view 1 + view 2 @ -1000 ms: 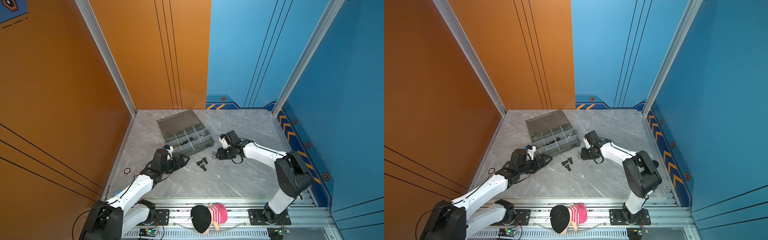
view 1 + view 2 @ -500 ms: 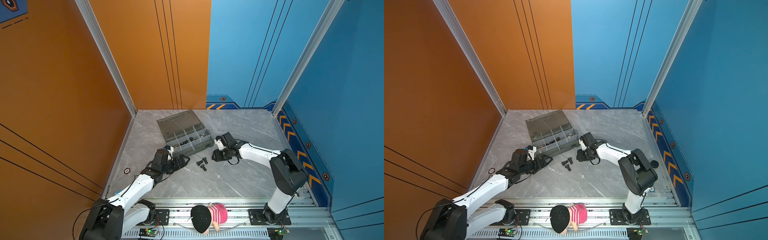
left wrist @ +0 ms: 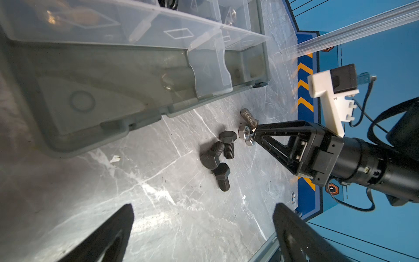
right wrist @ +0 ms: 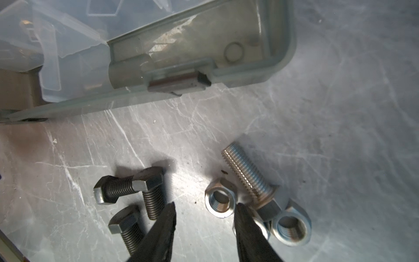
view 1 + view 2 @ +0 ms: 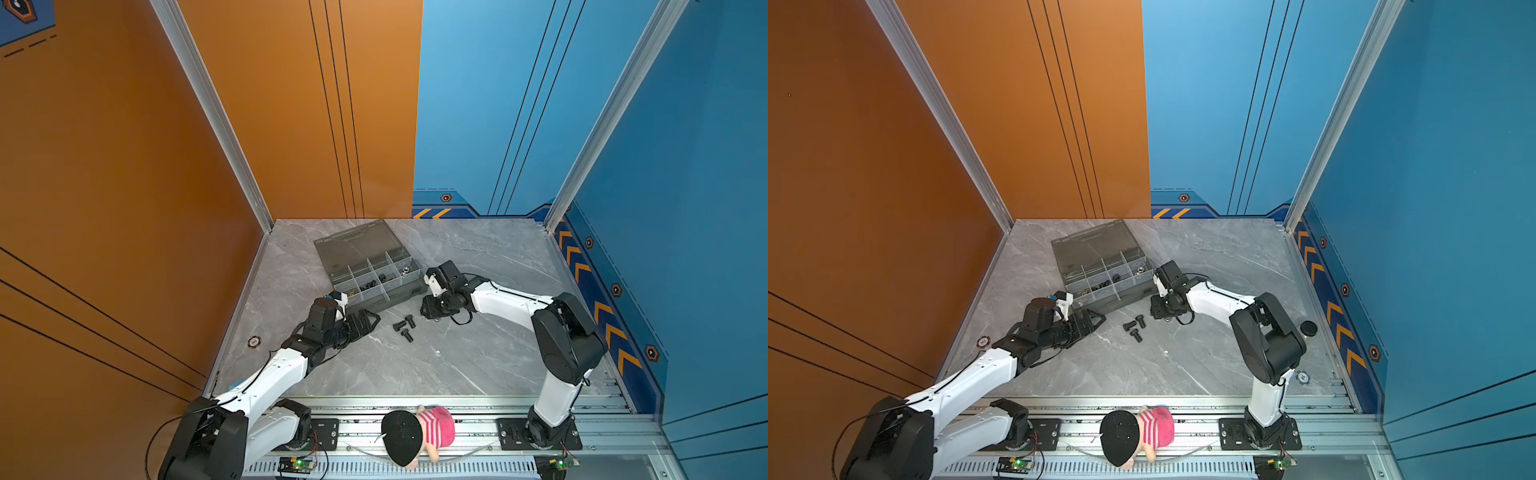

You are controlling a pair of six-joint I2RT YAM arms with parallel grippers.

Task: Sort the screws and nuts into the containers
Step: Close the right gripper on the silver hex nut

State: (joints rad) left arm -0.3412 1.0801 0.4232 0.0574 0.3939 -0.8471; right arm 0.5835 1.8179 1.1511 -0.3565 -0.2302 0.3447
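On a grey marble tabletop (image 5: pixel 457 365), just in front of an open smoky plastic organiser case (image 5: pixel 388 302), lie the loose parts not yet sorted: three stubby black bolts (image 4: pixel 129 188) in a touching cluster and, near them, one silver bolt (image 4: pixel 247 172) with silver hex nuts (image 4: pixel 220 203) against its head. Some cells of the case already hold small parts. The right gripper (image 4: pixel 205 206) points down at the table with its jaws partly apart and nothing clamped. One nut sits between its tips. The left gripper (image 3: pixel 203 205) hovers low beside the case, spread wide and empty. These pieces look hard, light and smooth, so they will likely skid or roll. A nut is probably best pinched across opposite flats, a bolt across its threaded shank.
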